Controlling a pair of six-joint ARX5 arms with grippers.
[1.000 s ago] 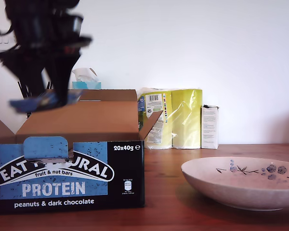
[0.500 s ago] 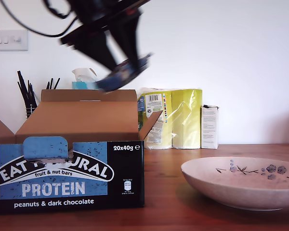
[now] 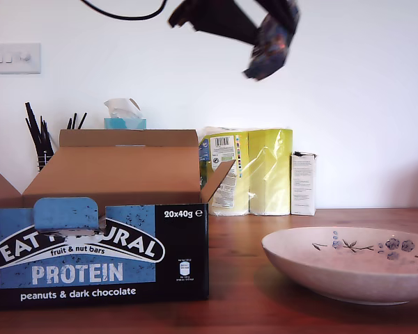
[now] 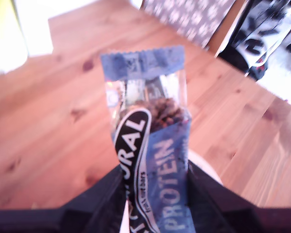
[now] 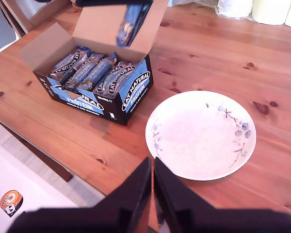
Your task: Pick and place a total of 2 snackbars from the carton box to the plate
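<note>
- Snackbar [image 4: 150, 160] sits clamped between the fingers of my first gripper [image 4: 153, 194], which pinch its lower end; the crimped far end sticks out free over bare table [image 4: 53, 121].
- From the exterior view that same bar [image 3: 270, 45] hangs tilted at the top of the frame, at about 1 o'clock from the box [image 3: 97, 254], and high above the plate [image 3: 348, 268] at roughly 11 o'clock from it.
- My second gripper [image 5: 153, 194] has its fingers pressed together with nothing between them, poised above the table edge just beside the plate [image 5: 201, 165].
- Box [image 5: 94, 99] stands open on the table with more bars [image 5: 87, 73] lying side by side inside.
- Plate holds no bar; in the second wrist view it lies at about 4 o'clock from the box, near it but not touching.
- Behind the box in the exterior view stand a yellow pack [image 3: 254, 170] and a small white carton [image 3: 304, 183], at 11 o'clock from the plate.
</note>
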